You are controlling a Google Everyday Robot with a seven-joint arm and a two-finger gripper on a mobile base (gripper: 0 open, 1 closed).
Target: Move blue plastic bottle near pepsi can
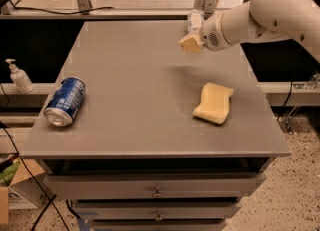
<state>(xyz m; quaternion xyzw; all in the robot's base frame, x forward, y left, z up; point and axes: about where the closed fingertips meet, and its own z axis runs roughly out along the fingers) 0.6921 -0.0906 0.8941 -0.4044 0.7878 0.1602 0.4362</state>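
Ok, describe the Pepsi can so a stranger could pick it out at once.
Start at the grey table; the gripper hovers over its far right, by the bottle. At the near left edge the can lies on its side. It alone is blue with a silver end; the sponge is yellow.

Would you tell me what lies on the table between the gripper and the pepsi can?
Only bare table, in the camera view; the gripper is far right, the pepsi can near left.
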